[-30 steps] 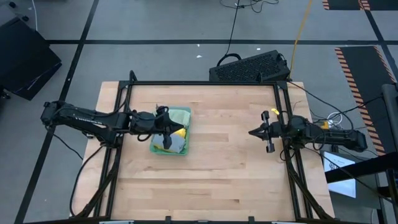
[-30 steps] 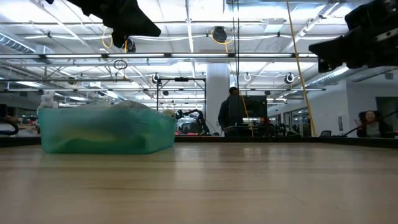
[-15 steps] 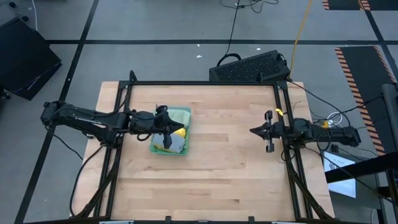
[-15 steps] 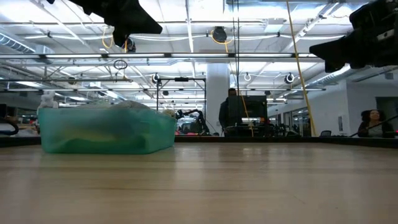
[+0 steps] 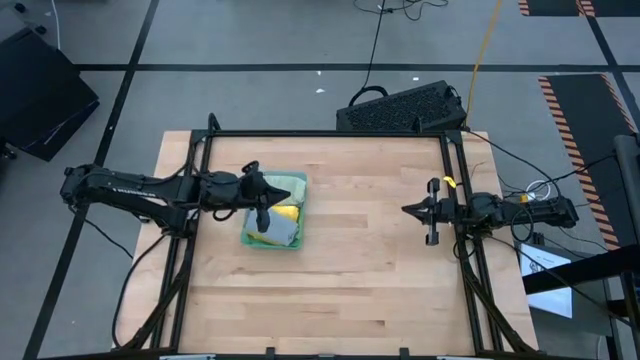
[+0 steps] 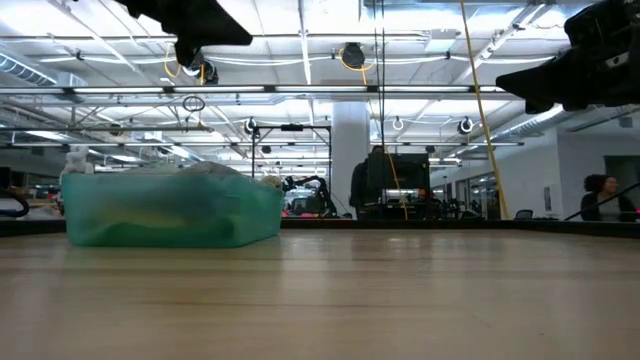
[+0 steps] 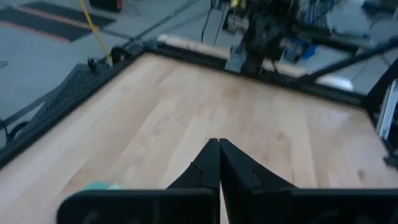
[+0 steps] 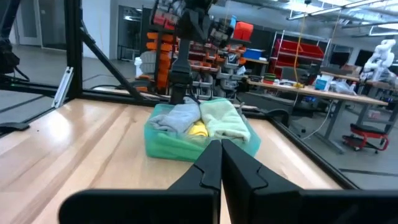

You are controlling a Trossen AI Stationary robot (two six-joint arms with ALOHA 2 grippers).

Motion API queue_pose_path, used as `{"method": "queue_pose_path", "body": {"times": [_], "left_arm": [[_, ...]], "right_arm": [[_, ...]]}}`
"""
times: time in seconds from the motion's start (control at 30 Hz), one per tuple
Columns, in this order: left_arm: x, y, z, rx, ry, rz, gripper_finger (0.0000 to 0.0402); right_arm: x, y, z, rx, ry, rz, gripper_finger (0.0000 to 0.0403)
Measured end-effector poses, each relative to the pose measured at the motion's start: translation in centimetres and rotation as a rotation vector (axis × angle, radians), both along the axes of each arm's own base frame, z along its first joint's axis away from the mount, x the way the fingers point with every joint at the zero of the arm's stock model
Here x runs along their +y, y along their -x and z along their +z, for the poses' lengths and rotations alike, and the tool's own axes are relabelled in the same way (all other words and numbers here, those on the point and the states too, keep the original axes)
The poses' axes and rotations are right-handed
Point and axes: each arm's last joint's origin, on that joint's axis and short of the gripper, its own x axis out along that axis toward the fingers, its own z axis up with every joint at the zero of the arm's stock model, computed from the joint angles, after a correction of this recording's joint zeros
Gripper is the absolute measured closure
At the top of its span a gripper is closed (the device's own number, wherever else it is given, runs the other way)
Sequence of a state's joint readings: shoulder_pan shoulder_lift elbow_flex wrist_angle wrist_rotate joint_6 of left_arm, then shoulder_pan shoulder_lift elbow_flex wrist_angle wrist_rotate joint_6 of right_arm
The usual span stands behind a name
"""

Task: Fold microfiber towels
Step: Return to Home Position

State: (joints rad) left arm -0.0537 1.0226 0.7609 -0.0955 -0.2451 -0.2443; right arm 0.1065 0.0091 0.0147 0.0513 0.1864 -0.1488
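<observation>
Counter (image 6: 320,300) wood is bare along the near front in the low view. Further in, on the left arm's side, the green bin (image 8: 168,144) sits flat on it. The microfiber towels (image 8: 199,119) are folded and packed inside. Grey, yellow and pale green ones show above the rim, and none is seen loose on the wood.

Judged by look, the towels are light, soft and limp, with a grippy nap, and not fragile. The best hold would be a pinch at a corner or at the folded edge, through all layers. Taking a single layer would likely pull the fold open. The bin looks light too and may slide if a cloth is tugged.

The left claw (image 7: 219,149) hangs over the bin's left part, raised off it, fingers pressed together on nothing. The right claw (image 8: 221,149) is at the counter's right edge, well apart from the bin and raised, pointing toward it. Its fingers are likewise closed and empty. The job looks done and the right arm looks nearly parked, while the left is still moving. Far back in the room a person (image 6: 601,188) sits.
</observation>
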Motion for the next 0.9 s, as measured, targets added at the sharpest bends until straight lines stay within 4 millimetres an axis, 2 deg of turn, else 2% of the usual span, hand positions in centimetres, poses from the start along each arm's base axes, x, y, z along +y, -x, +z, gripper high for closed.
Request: {"method": "queue_pose_path", "body": {"times": [0.23, 0.53, 0.73, 0.9], "left_arm": [[0.2, 0.4, 0.4, -0.015, 0.004, 0.002, 0.0398], [-0.8, 1.2, 0.3, 0.018, 0.04, -0.037, 0.0398], [-1.2, 1.6, -0.9, 0.089, 0.043, -0.049, 0.0399], [-2.2, 2.4, -2.3, 0.054, 0.045, -0.052, 0.0399]], "right_arm": [[0.0, 0.0, 0.0, 0.002, -0.005, 0.001, 0.0403], [0.0, 0.0, 0.1, -0.005, -0.006, 0.001, 0.0403], [0.0, -0.1, 0.2, -0.023, -0.007, 0.001, 0.0403], [0.0, -0.1, 0.3, -0.029, -0.008, 0.001, 0.0403]]}}
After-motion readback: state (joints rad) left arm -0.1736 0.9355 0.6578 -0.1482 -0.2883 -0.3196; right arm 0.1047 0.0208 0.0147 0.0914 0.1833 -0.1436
